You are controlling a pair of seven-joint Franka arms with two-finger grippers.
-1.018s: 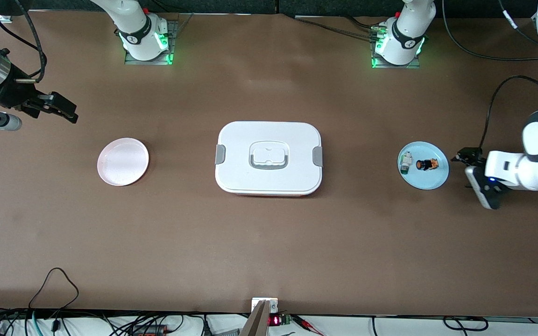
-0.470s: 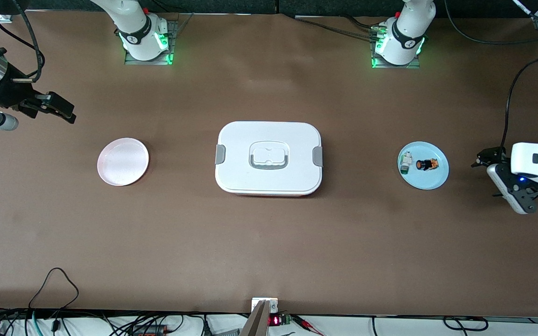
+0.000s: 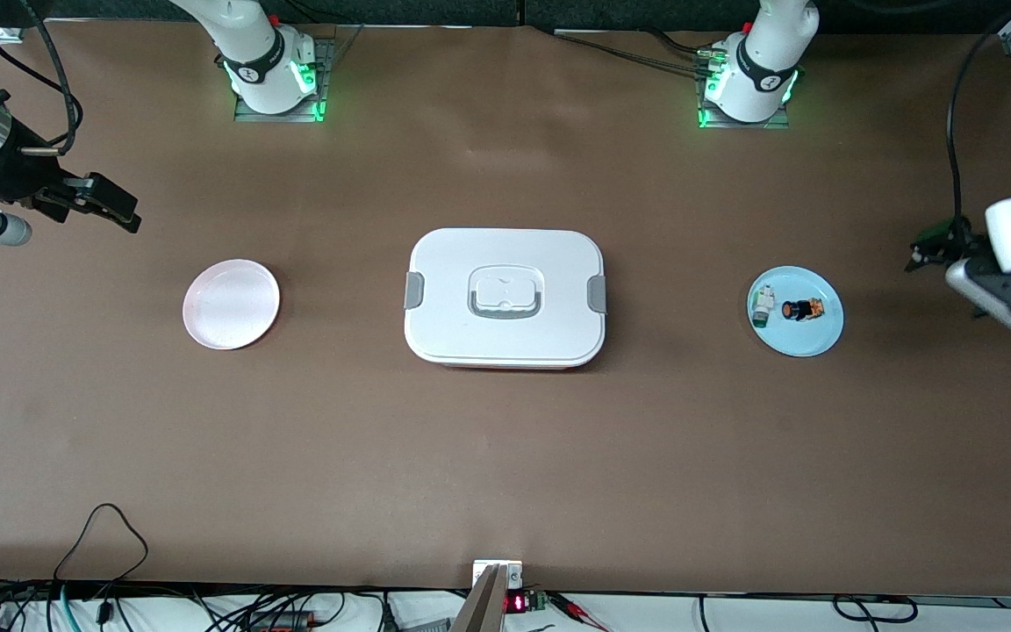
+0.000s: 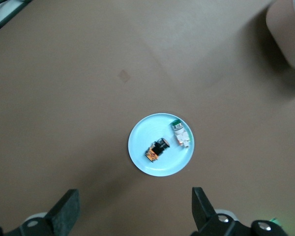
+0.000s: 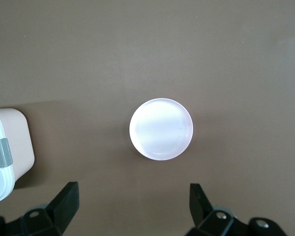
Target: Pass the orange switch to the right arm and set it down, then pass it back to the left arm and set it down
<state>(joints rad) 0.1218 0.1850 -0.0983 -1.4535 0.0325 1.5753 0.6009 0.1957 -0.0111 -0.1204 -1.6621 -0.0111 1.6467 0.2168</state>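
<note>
orange switch on the blue plate, both grippers open and empty

the orange switch point(image 3: 799, 309) lies on its side on the light blue plate point(image 3: 821, 338) (a small white part with a green tip point(image 3: 763, 305) beside it) toward the left arm's end of the table. the box point(image 3: 505, 297) sits mid-table, lid on. the pink plate point(image 3: 231, 304) is bare. the left gripper point(image 4: 134, 210) hangs above the blue plate, fingers apart; the right gripper point(image 5: 132, 205) hangs near the pink plate, fingers apart.

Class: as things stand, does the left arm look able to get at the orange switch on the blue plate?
Probably yes. The left gripper is open beside the blue plate; the orange switch lies uncovered.
</note>
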